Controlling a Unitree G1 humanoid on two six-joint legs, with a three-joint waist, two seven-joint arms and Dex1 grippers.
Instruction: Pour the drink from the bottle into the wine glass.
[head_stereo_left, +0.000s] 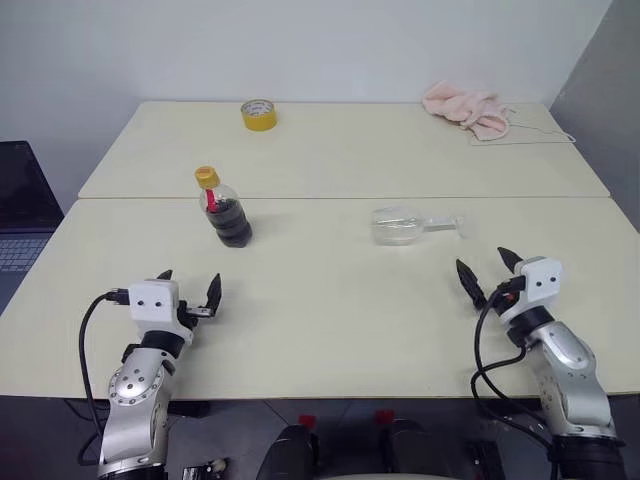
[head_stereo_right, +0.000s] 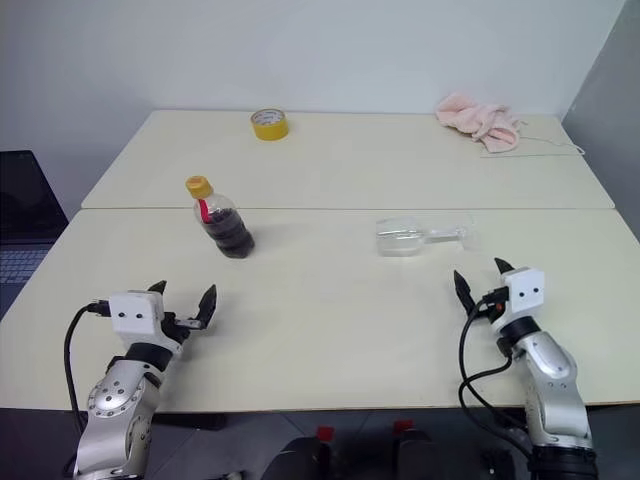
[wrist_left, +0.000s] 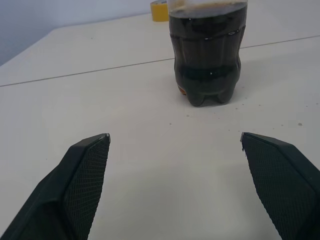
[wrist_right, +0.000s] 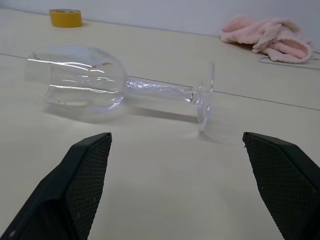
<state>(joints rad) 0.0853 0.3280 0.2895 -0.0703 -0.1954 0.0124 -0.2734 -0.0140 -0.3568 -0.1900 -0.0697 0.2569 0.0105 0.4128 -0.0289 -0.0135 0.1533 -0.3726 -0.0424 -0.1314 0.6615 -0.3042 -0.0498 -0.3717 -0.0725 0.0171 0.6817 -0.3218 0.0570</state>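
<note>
The bottle (head_stereo_left: 223, 208) stands upright, cap still on and about half full of dark drink (wrist_left: 206, 62), left of centre on the surface (head_stereo_left: 330, 300), while the wine glass (head_stereo_left: 410, 224) lies on its side to the right, foot pointing right, so it probably needs righting before any pouring. The left gripper (head_stereo_left: 190, 292) sits near of the bottle and the right gripper (head_stereo_left: 485, 272) near of the glass, both with jaws wide open and empty, apparently each lined up for its own pick. A yellow tape roll (head_stereo_left: 259, 114) and a pink cloth (head_stereo_left: 468, 108) lie at the far edge, well apart and blocking nothing.
</note>
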